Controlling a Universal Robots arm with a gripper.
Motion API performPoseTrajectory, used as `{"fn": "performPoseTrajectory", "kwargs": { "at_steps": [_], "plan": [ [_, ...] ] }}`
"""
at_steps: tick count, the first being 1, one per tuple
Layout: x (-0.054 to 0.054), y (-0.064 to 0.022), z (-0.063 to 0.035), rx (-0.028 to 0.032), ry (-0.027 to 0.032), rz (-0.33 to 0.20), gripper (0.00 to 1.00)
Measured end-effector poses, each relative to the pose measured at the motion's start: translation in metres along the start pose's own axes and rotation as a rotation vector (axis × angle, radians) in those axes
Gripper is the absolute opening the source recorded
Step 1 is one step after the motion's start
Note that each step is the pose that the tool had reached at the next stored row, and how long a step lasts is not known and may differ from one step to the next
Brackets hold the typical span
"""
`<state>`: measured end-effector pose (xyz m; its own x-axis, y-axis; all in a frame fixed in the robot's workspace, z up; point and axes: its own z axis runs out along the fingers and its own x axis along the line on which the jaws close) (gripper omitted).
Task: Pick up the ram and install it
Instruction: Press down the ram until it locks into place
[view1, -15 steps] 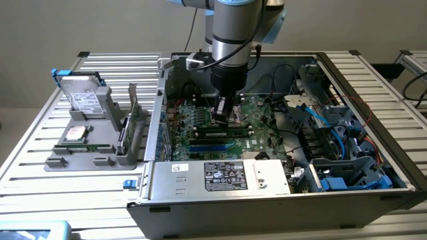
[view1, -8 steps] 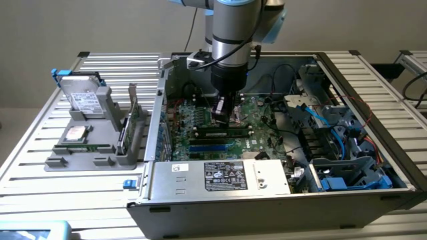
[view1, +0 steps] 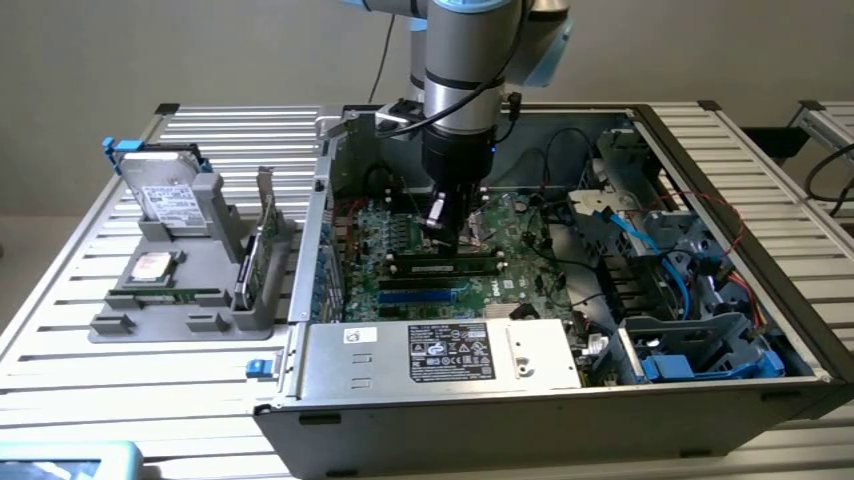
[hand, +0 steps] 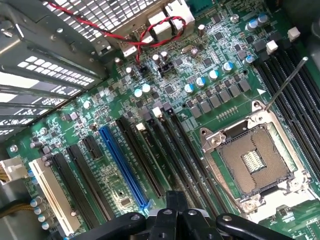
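The ram (view1: 443, 267), a thin dark-chipped stick with a green edge, stands on edge in a motherboard slot between two white clips inside the open computer case (view1: 441, 400). My gripper (view1: 445, 236) hangs straight down over the motherboard (view1: 400, 245), its tips just above and behind the middle of the ram. The fingers are shut, with nothing visible between them. In the wrist view the shut gripper (hand: 175, 202) hovers over long black slots (hand: 170, 150) beside the bare processor socket (hand: 255, 160). Whether the tips touch the ram I cannot tell.
A grey holder (view1: 160, 325) stands on the slatted table at the exterior view's left, carrying a silver hard drive (view1: 170, 195), a taller green expansion card (view1: 267, 235) and a thin green strip (view1: 167, 296). Cables (view1: 627, 235) and drive bays crowd the case's right side. A power supply (view1: 441, 352) fills its front.
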<state>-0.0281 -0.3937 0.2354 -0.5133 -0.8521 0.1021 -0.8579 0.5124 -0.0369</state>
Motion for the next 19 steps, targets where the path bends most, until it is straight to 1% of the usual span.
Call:
{"fn": "performPoseTrajectory", "kwargs": {
  "at_steps": [4, 6, 9, 15, 19],
  "plan": [
    [0.0000, 0.0000, 0.0001, -0.0045, -0.0073, 0.042, 0.11],
    [0.0000, 0.0000, 0.0001, -0.0050, -0.0098, 0.063, 0.11],
    [-0.0001, 0.0000, 0.0002, -0.0037, -0.0131, 0.093, 0.11],
    [0.0000, 0.0000, 0.0001, -0.0022, -0.0174, 0.157, 0.11],
    [0.0000, 0.0001, 0.0000, -0.0035, -0.0174, 0.202, 0.11]
  ]
}}
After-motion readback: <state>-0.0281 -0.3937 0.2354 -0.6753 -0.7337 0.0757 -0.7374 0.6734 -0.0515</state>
